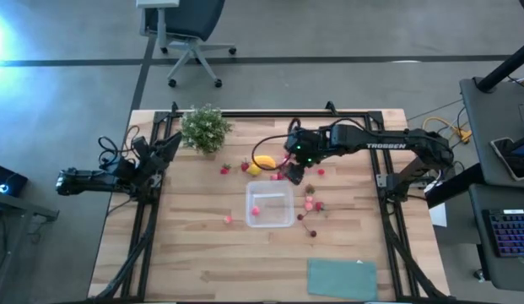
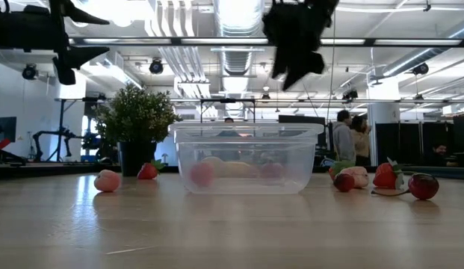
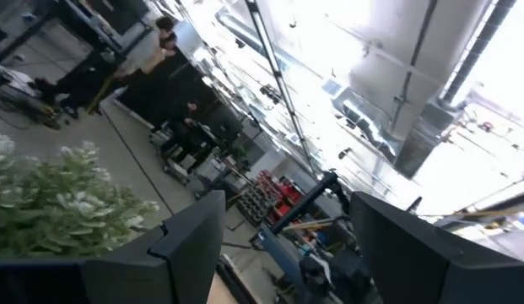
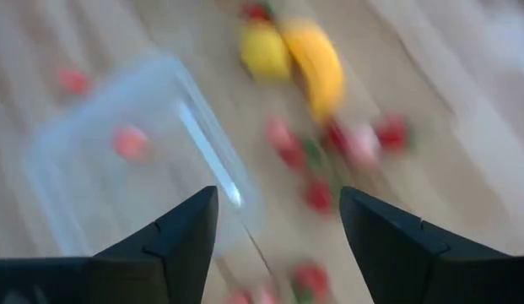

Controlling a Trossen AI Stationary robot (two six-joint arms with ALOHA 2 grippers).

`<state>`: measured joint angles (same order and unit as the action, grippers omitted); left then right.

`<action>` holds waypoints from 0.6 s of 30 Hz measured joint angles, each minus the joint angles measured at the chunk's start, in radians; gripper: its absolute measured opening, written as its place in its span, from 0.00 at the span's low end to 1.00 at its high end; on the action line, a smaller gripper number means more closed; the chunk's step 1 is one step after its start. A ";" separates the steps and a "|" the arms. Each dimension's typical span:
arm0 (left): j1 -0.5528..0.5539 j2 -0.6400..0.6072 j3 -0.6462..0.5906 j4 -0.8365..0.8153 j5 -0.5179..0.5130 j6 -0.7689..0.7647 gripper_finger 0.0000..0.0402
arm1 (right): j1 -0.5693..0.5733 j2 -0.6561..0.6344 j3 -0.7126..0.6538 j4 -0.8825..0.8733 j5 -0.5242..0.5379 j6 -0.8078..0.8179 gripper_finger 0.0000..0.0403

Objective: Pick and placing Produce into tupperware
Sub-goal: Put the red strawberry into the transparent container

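My right gripper point(image 1: 292, 169) hangs open and empty, the yellow curved toy banana point(image 1: 265, 160) lying at its nine o'clock.

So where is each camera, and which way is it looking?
High: above the table, looking down; both arms show.
Low: at tabletop height, looking through the clear box; the right arm hangs above.
Left wrist: tilted up past the plant; open fingers show.
Right wrist: down at the banana; open fingers show.
High and right wrist share box and banana.
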<state>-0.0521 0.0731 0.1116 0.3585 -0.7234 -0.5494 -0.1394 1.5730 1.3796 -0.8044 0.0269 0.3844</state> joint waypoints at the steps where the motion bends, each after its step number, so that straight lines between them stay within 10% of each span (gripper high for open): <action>1: 0.000 0.003 0.000 0.001 0.012 -0.017 0.60 | 0.000 0.000 0.000 0.043 0.000 -0.009 0.60; 12: 0.000 0.189 0.002 -0.008 0.062 -0.125 0.60 | -0.038 -0.122 -0.007 0.108 -0.019 -0.020 0.57; 18: 0.000 0.343 0.037 -0.010 0.136 -0.119 0.60 | -0.038 -0.295 -0.036 0.111 0.139 0.002 0.56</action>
<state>-0.0521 0.4157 0.1489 0.3481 -0.5869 -0.6685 -0.1776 1.2777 1.3440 -0.6935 0.1656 0.3868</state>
